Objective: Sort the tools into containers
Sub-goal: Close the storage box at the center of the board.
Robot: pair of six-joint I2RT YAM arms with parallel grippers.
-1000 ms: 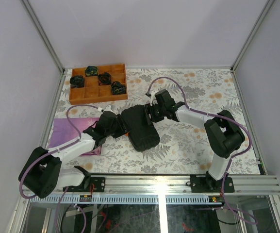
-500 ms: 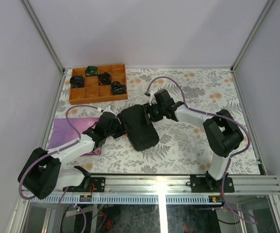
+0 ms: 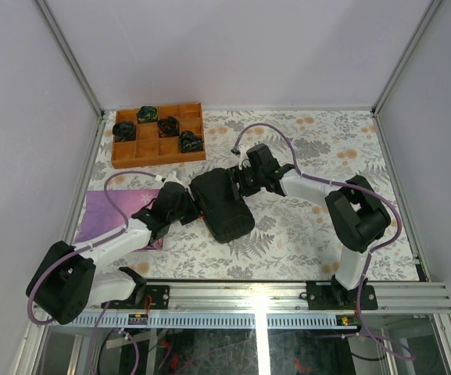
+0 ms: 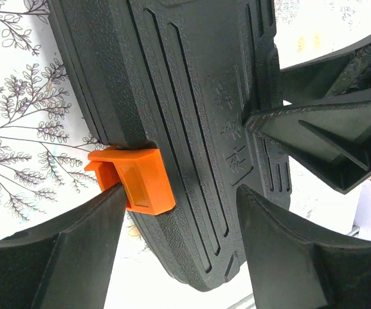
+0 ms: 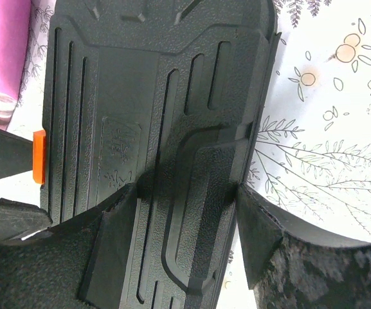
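Note:
The container, a black hard tool case (image 3: pixel 222 205), lies closed on the flowered table. Its orange latch (image 4: pixel 138 179) faces my left arm. My left gripper (image 3: pixel 189 205) is open, its jaws straddling the latch edge of the case (image 4: pixel 191 96). One of its fingers (image 4: pixel 76 238) touches the latch while the other stands off the lid. From the far side, my right gripper (image 3: pixel 242 181) is shut on a raised ridge at the case's edge (image 5: pixel 211 174). Both its fingers (image 5: pixel 117 225) press against that ridge. No tools are in view.
A brown wooden compartment tray (image 3: pixel 152 151) sits at the back left with several dark items in its cells. A purple cloth (image 3: pixel 104 212) lies under my left arm. Cage posts and walls close in the table on three sides.
The left jaws have spread apart around the latch edge. The case and both wrists have barely moved. The right grip is unchanged.

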